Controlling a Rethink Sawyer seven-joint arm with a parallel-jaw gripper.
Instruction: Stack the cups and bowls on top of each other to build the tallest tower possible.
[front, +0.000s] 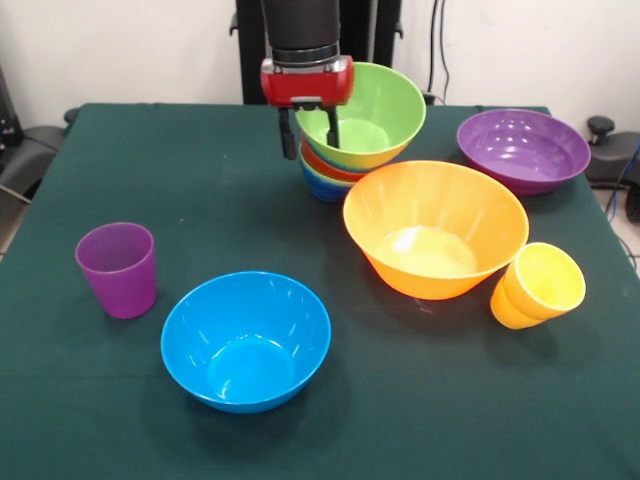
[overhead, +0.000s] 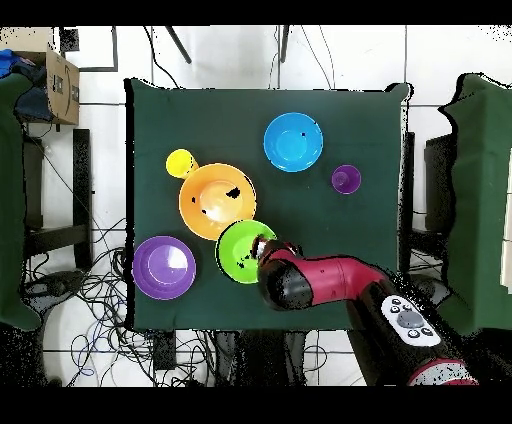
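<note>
My gripper (front: 310, 146) hangs over the near-left rim of the large green bowl (front: 375, 115). One finger is outside the rim and one inside, set apart and open. The green bowl sits tilted on top of the tower (front: 325, 180), a pile of nested small bowls showing red-orange and blue rims. The large orange bowl (front: 435, 228), the large blue bowl (front: 247, 340) and the wide purple bowl (front: 523, 150) stand alone on the table. The purple cup (front: 118, 268) stands upright at the left. The yellow cup (front: 537, 287) leans tilted beside the orange bowl. In the overhead view the arm (overhead: 330, 285) covers the gripper beside the green bowl (overhead: 243, 250).
The dark green table (front: 150, 160) ends close behind the tower, at the robot's pedestal (front: 250, 50). Other green-covered tables stand at both sides of the table (overhead: 470, 200). A cardboard box (overhead: 60, 85) sits off the table's corner.
</note>
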